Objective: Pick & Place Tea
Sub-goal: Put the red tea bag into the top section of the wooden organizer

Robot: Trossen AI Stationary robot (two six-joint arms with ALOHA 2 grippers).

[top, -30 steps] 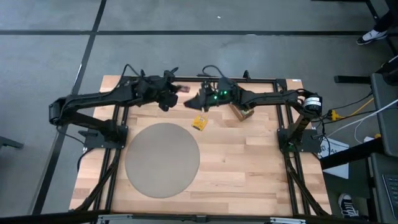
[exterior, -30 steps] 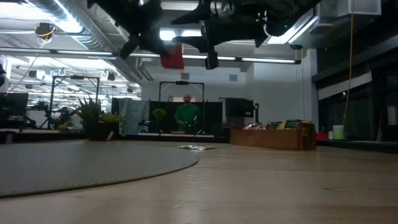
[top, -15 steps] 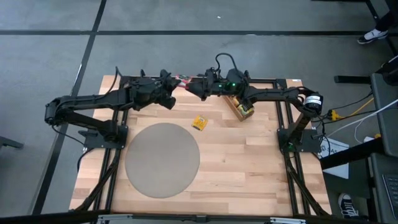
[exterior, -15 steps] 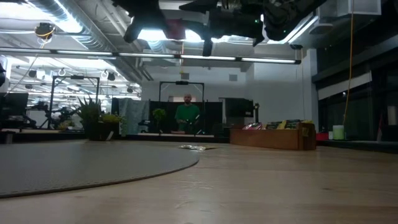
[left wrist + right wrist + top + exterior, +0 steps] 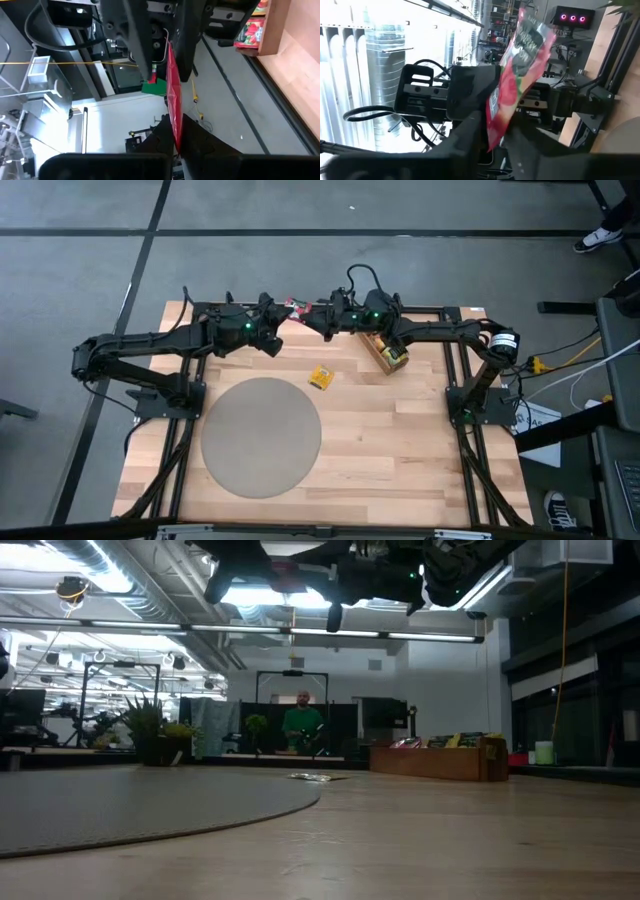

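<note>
1. While the red sachet [image 5: 298,307] hangs in mid-air over the table's far edge, left of the wooden tray [image 5: 385,351], both grippers are on it: left gripper [image 5: 281,317] pinched tight on one end, right gripper [image 5: 313,319] with its fingers around the other, looks like a handover
2. A yellow sachet [image 5: 320,378] lies on the table near the tray, not picked up
3. My guess: early days, most of the job left

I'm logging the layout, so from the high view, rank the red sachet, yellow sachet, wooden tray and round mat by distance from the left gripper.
1. Red sachet, in the left gripper.
2. Yellow sachet, on the table.
3. Wooden tray, right side.
4. Round mat, front left.
Tray and mat are close.
</note>
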